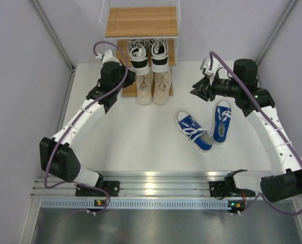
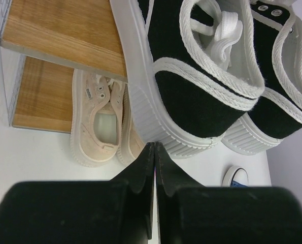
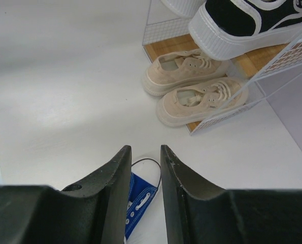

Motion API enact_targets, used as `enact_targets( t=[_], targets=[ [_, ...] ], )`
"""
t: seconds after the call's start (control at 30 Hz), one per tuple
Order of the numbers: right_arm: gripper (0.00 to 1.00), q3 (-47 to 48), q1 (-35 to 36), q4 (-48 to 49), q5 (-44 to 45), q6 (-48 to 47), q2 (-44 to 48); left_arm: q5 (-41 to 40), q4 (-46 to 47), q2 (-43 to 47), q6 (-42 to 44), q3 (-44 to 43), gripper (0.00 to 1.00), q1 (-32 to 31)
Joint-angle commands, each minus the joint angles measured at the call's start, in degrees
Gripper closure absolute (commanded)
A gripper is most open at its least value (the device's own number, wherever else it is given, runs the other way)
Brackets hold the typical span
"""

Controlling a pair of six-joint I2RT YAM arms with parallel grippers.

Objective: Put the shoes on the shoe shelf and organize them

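Note:
The shoe shelf (image 1: 142, 21) stands at the back. Two black-and-white shoes (image 1: 148, 55) sit side by side on its middle board and two beige shoes (image 1: 154, 86) on the bottom board. Two blue shoes (image 1: 194, 130) (image 1: 222, 121) lie on the table to the right. My left gripper (image 1: 131, 77) is shut on nothing, its tips (image 2: 155, 146) just short of a black-and-white shoe's white sole (image 2: 156, 117). My right gripper (image 1: 198, 89) hovers open above the table, right of the shelf. Between its fingers, in the right wrist view, the blue shoe's upper (image 3: 140, 195) shows below.
White walls close in on both sides of the white table. An aluminium rail (image 1: 156, 183) with both arm bases runs along the near edge. The beige shoes jut out past the shelf's white wire frame (image 3: 227, 109).

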State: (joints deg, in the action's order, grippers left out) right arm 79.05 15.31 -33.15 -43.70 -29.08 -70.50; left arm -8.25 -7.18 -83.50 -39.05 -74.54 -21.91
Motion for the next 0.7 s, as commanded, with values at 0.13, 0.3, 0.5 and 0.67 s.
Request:
enact_targets(
  t=[0.13,0.3,0.5,0.67],
  targets=[
    [0.70,0.06,-1.07,3.61,-1.82,0.87,1.33,0.34,4.37,-1.31,-0.77,-3.68,0.90,1.52],
    [0.69,-0.12,-1.25,3.62,-1.74,0.78,1.24,1.83,4.37,-2.54,-1.38,-4.47,0.85,2.13],
    [0.69,-0.56,-1.51,3.26,-1.82,0.78,1.68,4.47,4.37,-3.77,-1.38,-4.91,0.80,2.22],
    [0.66,-0.56,-2.13,2.21,-2.09,0.17,2.21,3.07,4.19,-1.40,-1.21,-4.03,0.72,2.57]
  ],
)
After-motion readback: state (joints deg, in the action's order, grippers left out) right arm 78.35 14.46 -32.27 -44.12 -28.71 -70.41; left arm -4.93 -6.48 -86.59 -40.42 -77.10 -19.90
